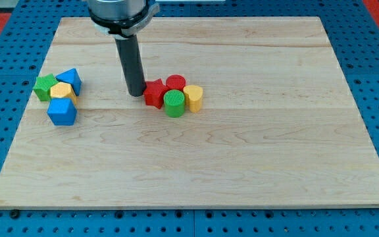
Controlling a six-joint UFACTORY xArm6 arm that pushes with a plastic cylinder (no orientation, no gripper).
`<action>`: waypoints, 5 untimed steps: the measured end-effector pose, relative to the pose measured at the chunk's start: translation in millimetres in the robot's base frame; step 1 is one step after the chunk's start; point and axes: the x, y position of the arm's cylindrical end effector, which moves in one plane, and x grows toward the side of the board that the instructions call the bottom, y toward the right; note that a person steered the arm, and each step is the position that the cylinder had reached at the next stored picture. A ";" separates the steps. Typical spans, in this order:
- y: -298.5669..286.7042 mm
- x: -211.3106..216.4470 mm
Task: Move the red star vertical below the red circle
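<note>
The red star (pixel 154 92) lies near the middle of the wooden board (pixel 242 158), touching the red circle (pixel 176 83) at its upper right. A green circle (pixel 174 104) sits just below and right of the star. My tip (pixel 135 93) stands right at the star's left side, touching or almost touching it. The dark rod rises from there to the view's top.
A yellow block (pixel 193 97) sits right of the green circle. At the view's left is a cluster: a green star (pixel 45 86), a blue triangular block (pixel 70 79), a yellow block (pixel 62 91) and a blue block (pixel 62 112).
</note>
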 end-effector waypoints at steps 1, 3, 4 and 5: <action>16.5 0.0; 49.6 16.0; 70.1 37.3; 89.8 44.5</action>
